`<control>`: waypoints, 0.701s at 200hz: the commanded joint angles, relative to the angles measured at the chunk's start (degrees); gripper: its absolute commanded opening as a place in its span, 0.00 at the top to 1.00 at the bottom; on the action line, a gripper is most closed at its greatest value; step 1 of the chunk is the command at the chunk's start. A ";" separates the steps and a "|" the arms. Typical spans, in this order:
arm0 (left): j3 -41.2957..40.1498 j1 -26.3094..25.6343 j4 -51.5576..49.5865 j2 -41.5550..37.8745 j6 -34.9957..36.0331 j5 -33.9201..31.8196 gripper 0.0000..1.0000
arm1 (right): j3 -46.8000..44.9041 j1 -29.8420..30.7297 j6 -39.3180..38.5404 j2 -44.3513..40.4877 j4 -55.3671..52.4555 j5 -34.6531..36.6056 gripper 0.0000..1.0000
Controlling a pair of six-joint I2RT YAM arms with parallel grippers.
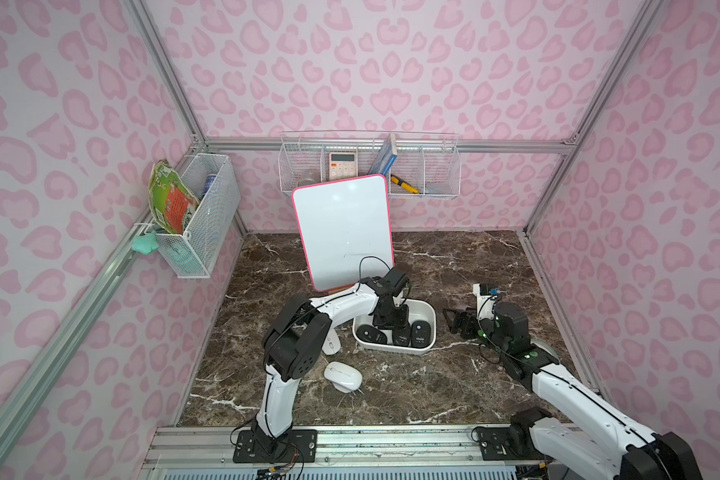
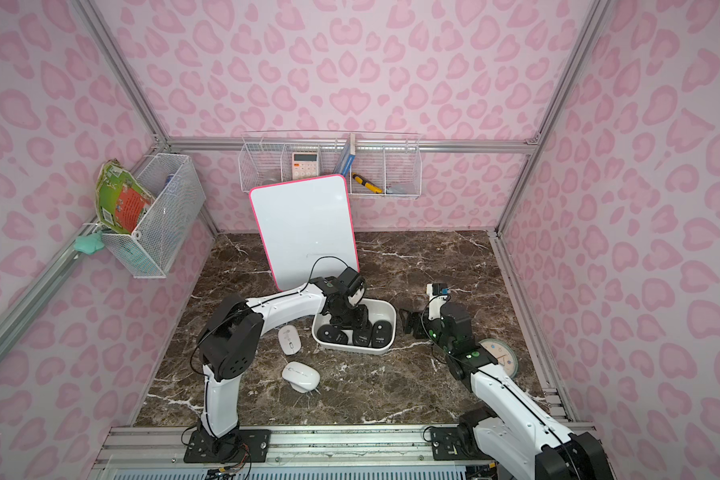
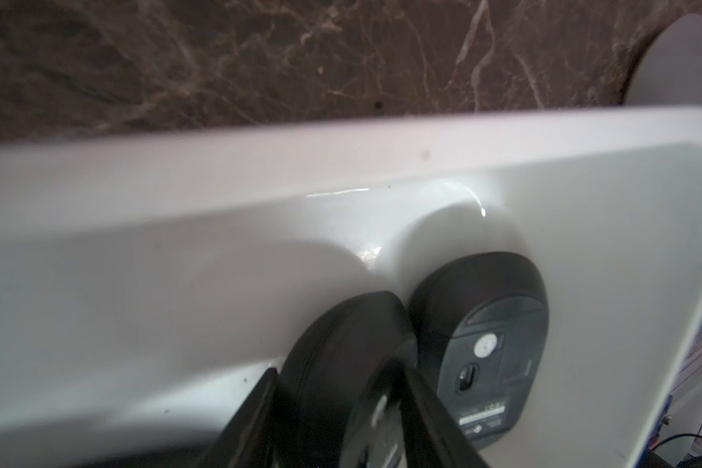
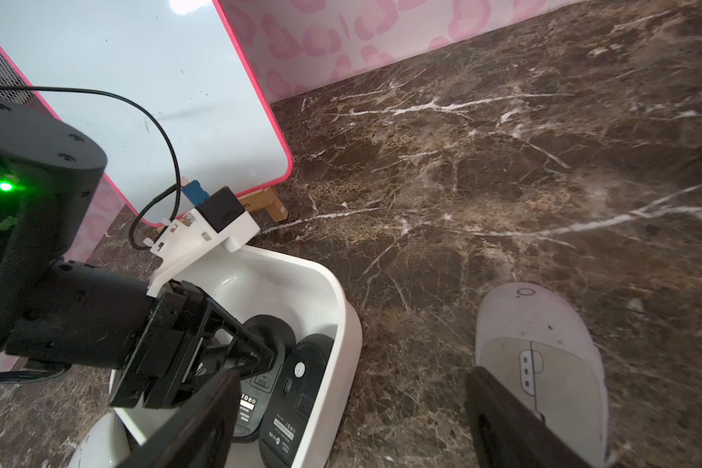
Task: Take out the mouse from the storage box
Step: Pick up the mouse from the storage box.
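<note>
The storage box (image 1: 391,349) (image 2: 350,347), a shallow white tub, sits mid-table with several black mice in it. My left gripper (image 1: 387,319) (image 3: 337,372) reaches down into the box. Its jaws press both sides of a black mouse (image 3: 341,324) (image 4: 269,326) that stands on edge. Beside it lies another black mouse (image 3: 483,324), underside up against the tub wall (image 3: 179,243). My right gripper (image 1: 458,321) (image 4: 353,425) hovers to the right of the box, open, with nothing held between its fingers.
Two white mice (image 1: 343,376) (image 2: 289,339) lie on the marble left of and in front of the box. A pink-rimmed whiteboard (image 1: 344,232) leans behind it. Wire baskets (image 1: 371,170) (image 1: 200,216) hang on the walls. A round clock (image 2: 500,354) lies under the right arm.
</note>
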 commanded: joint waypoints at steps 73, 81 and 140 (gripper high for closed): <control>1.76 -0.60 -3.04 2.24 -0.46 -1.89 0.51 | -0.04 -0.01 0.37 -0.73 0.83 0.31 0.11; 1.99 -0.75 -3.15 2.70 -0.40 -1.82 0.49 | -0.02 0.04 0.37 -0.80 0.78 0.29 0.11; 2.61 -1.13 -3.77 3.60 -0.84 -2.58 0.58 | -0.10 -0.01 0.55 -1.08 0.75 0.40 0.11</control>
